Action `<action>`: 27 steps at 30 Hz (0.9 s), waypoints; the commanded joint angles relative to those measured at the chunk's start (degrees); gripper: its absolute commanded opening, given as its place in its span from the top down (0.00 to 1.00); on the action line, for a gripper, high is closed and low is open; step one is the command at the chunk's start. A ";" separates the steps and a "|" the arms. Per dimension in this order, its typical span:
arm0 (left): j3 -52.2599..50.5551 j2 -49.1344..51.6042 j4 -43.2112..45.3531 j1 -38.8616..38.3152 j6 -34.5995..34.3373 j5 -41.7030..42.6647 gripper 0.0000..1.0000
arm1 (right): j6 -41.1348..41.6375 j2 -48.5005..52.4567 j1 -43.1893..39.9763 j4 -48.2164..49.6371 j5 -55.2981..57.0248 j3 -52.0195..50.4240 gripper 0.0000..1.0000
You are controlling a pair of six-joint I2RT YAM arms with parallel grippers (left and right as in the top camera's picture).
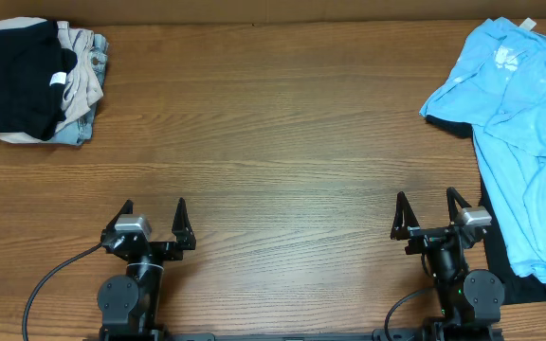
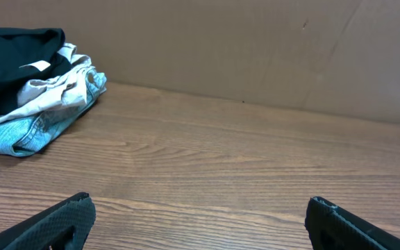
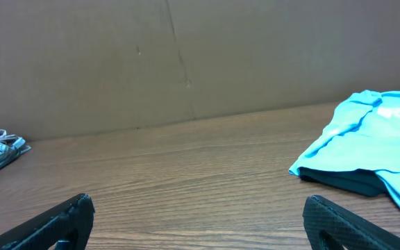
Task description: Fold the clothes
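Observation:
A light blue T-shirt (image 1: pixel 515 123) lies crumpled along the table's right edge, with white lettering and a white tag at its far end. It also shows in the right wrist view (image 3: pixel 377 139). A black garment (image 1: pixel 500 260) lies under it, its edge showing in the right wrist view (image 3: pixel 346 182). My left gripper (image 1: pixel 154 216) is open and empty near the front edge, left of centre; its fingers show in the left wrist view (image 2: pixel 198 208). My right gripper (image 1: pixel 429 208) is open and empty just left of the T-shirt; its fingers show in the right wrist view (image 3: pixel 198 207).
A stack of folded clothes (image 1: pixel 36 80) sits at the far left corner: a black shirt on top, beige cloth and denim beneath. It also shows in the left wrist view (image 2: pixel 26 83). A cardboard wall (image 2: pixel 255 48) runs along the table's back edge.

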 commanded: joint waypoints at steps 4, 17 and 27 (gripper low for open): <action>-0.37 -0.59 0.11 -0.37 -0.59 -0.68 0.00 | 0.00 -0.68 0.31 0.55 -0.07 -0.61 0.00; -0.37 -0.59 0.11 -0.37 -0.59 -0.68 0.00 | -0.42 -0.68 0.31 -0.35 5.07 -0.61 0.00; -0.37 -0.59 0.11 -0.37 -0.57 -0.83 0.00 | -0.42 -0.68 0.31 -0.68 5.07 -0.61 0.00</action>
